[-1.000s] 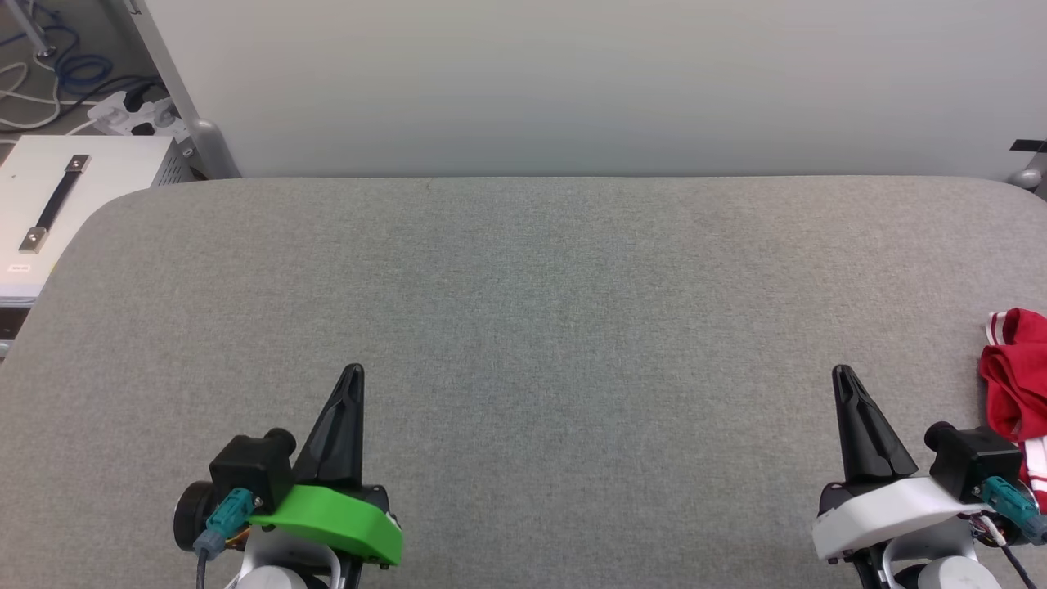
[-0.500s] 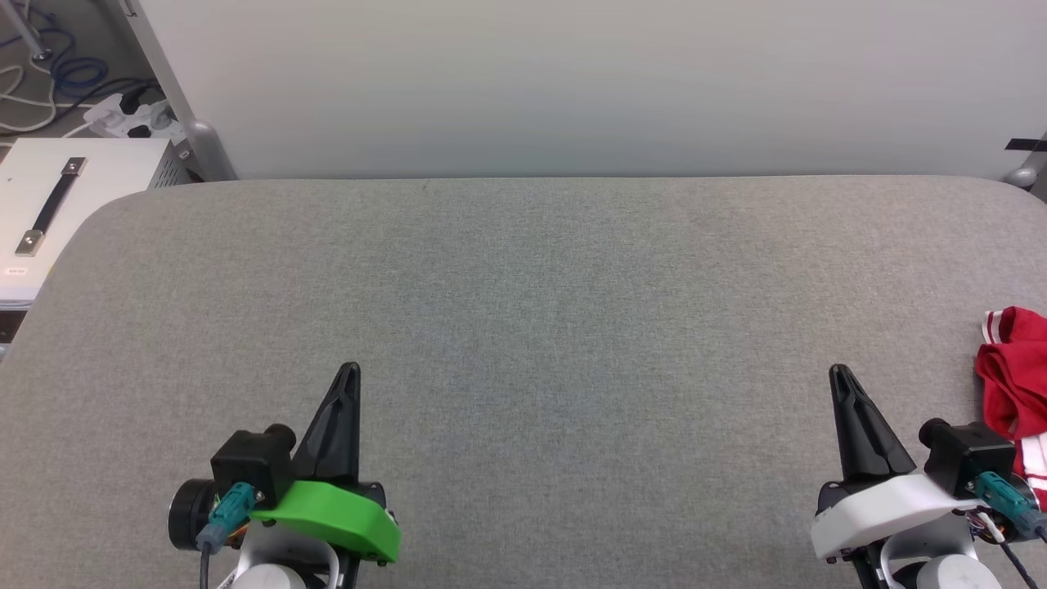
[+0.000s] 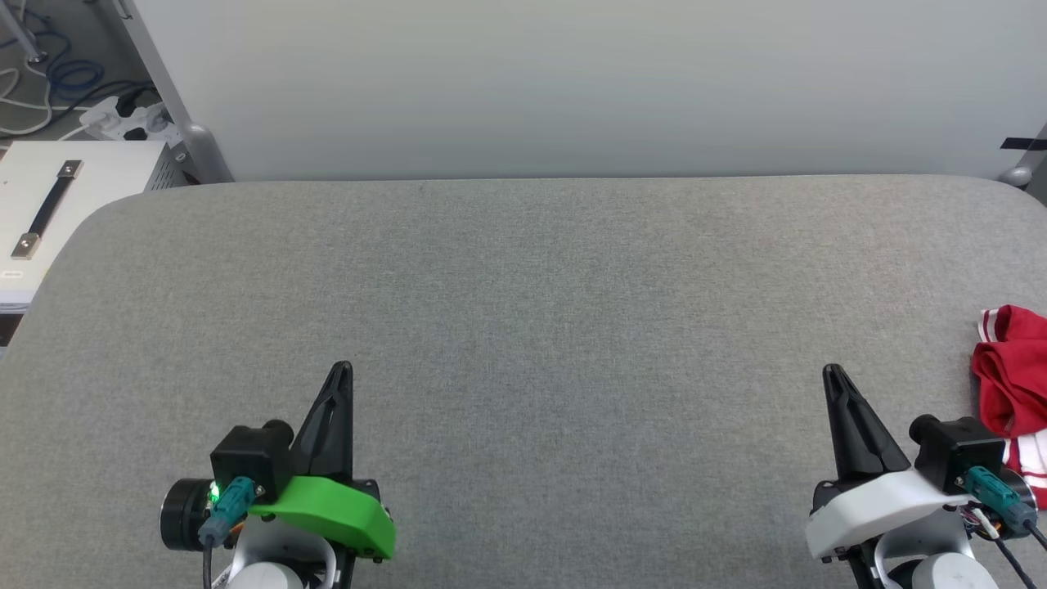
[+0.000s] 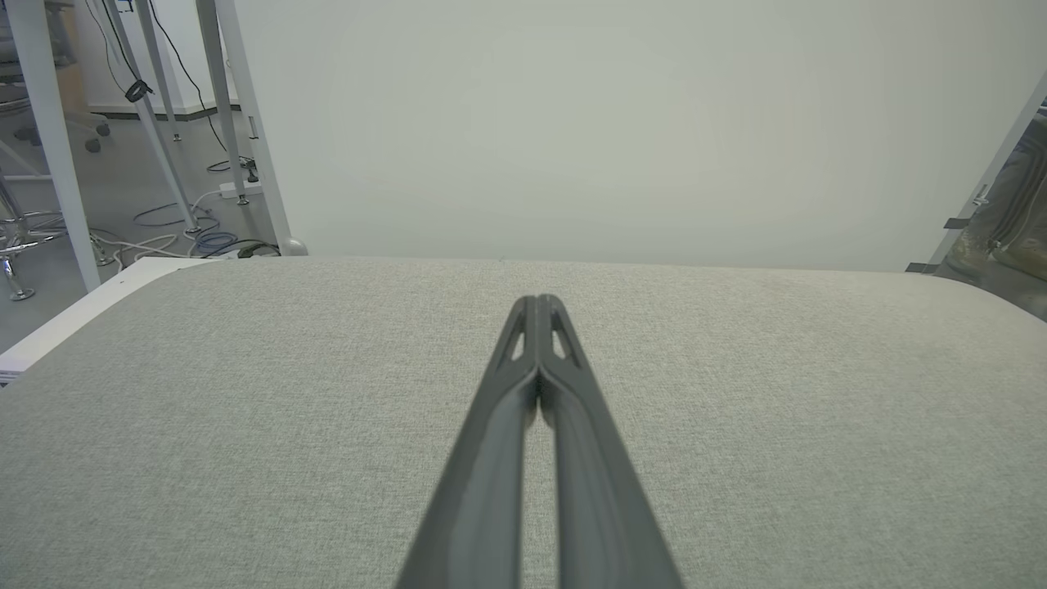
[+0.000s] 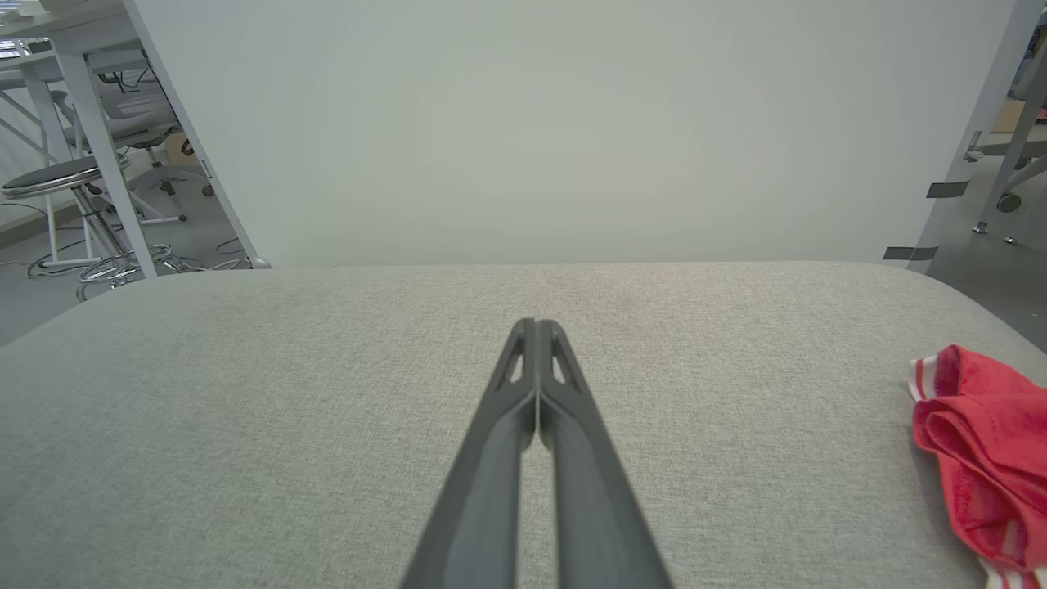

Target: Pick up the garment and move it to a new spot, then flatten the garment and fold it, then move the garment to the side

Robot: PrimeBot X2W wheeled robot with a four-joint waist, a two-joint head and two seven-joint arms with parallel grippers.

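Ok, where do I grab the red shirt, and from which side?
Likely the raised red fold at the left of the garment, approached from the left and above with the right gripper, the nearer one. It lies crumpled near the table edge, so that bunched ridge gives fabric to pinch.

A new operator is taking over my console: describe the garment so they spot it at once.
Follow the grey padded table to its right edge. There, just right of the right end effector, lies the garment in a crumpled heap. It is bright red with red-and-white striped trim, the one cloth on the plain grey surface.
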